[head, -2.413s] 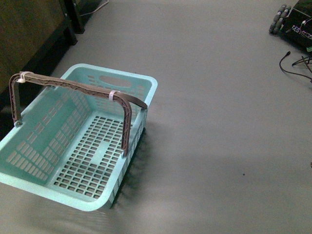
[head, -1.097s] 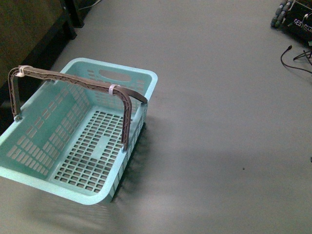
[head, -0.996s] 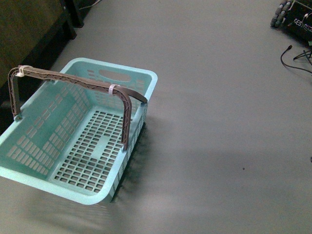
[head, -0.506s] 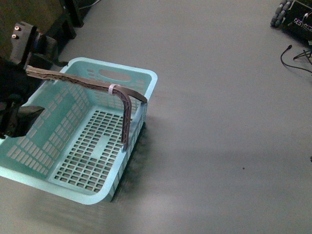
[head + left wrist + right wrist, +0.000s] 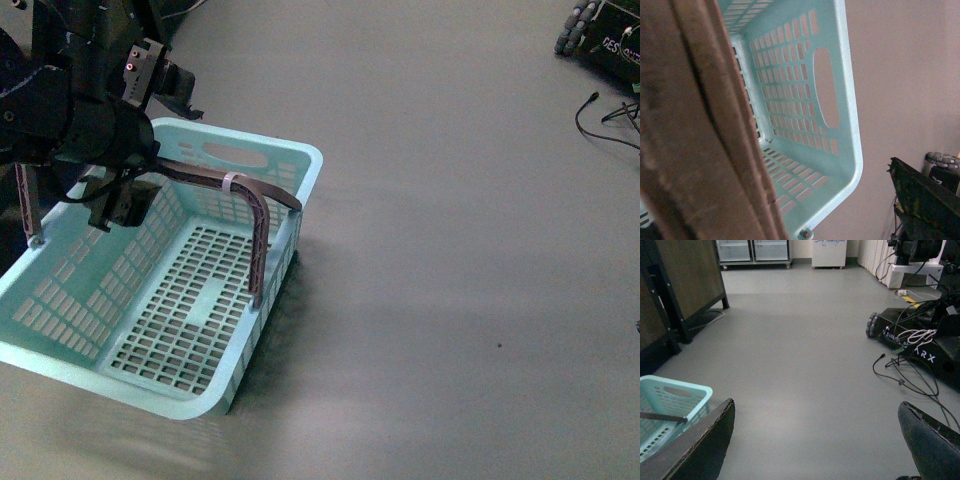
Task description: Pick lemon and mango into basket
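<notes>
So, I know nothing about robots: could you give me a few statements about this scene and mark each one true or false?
1. The light turquoise slotted plastic basket has nothing in it. True.
2. A yellow lemon lies beside the basket. False: no fruit shows in any view.
3. The left claw is over the basket, by its brown arched handle. True.
4. The right claw is gripping something. False: it stands open with nothing in it.
5. A black wheeled machine with loose cables stands on the grey floor, well away from the basket. True.
</notes>
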